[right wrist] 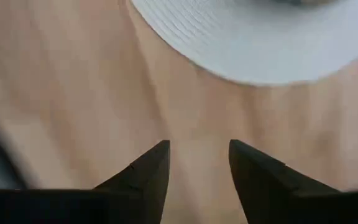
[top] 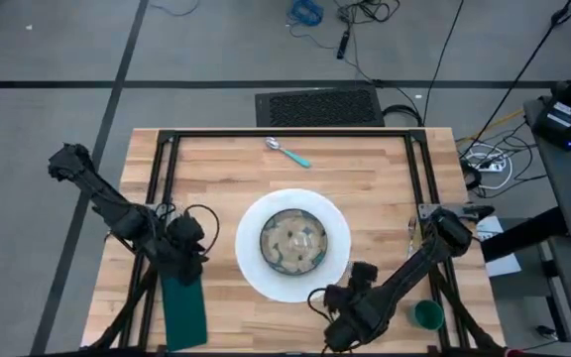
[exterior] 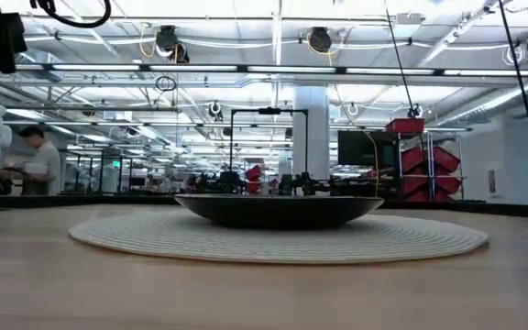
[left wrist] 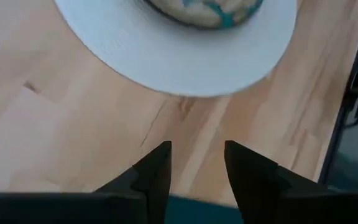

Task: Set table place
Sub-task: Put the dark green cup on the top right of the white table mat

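The wooden counter point(top: 365, 178) fills the middle of the high view. A round white placemat point(top: 337, 260) lies at its centre with a patterned bowl point(top: 292, 240) on it. A spoon point(top: 287, 152) with a teal handle lies near the far edge. The left tool point(top: 194, 260) sits just left of the placemat, fingers spread and empty, at the top end of a dark green cloth point(top: 184, 309). The right tool point(top: 327, 297) sits at the placemat's near rim, fingers spread and empty. A green cup point(top: 427, 315) stands at the near right corner.
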`<act>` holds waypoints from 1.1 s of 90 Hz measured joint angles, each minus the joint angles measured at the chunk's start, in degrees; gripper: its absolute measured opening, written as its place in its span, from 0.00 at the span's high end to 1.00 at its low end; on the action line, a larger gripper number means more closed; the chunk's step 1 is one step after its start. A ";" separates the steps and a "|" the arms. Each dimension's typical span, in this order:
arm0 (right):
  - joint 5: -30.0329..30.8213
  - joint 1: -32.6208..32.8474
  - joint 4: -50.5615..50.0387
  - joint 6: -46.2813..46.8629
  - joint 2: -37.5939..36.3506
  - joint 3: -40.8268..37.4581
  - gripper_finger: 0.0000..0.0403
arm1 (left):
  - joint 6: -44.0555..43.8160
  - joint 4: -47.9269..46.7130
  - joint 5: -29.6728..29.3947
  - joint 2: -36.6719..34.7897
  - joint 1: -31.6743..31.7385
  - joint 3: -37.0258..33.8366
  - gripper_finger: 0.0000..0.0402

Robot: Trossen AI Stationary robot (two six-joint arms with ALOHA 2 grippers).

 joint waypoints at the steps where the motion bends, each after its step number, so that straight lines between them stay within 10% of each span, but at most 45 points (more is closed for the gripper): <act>1: -0.50 0.02 0.21 0.83 -0.01 0.40 0.62 | 0.00 0.00 0.00 0.08 -0.07 0.00 0.67; 50: -9.74 3.40 -0.08 30.21 -0.14 17.05 0.62 | 4.53 0.48 0.09 1.26 -0.45 0.00 0.67; 99: -9.35 17.32 -6.09 62.71 -11.71 2.85 0.65 | 7.45 2.01 -0.59 1.24 -0.41 0.00 0.67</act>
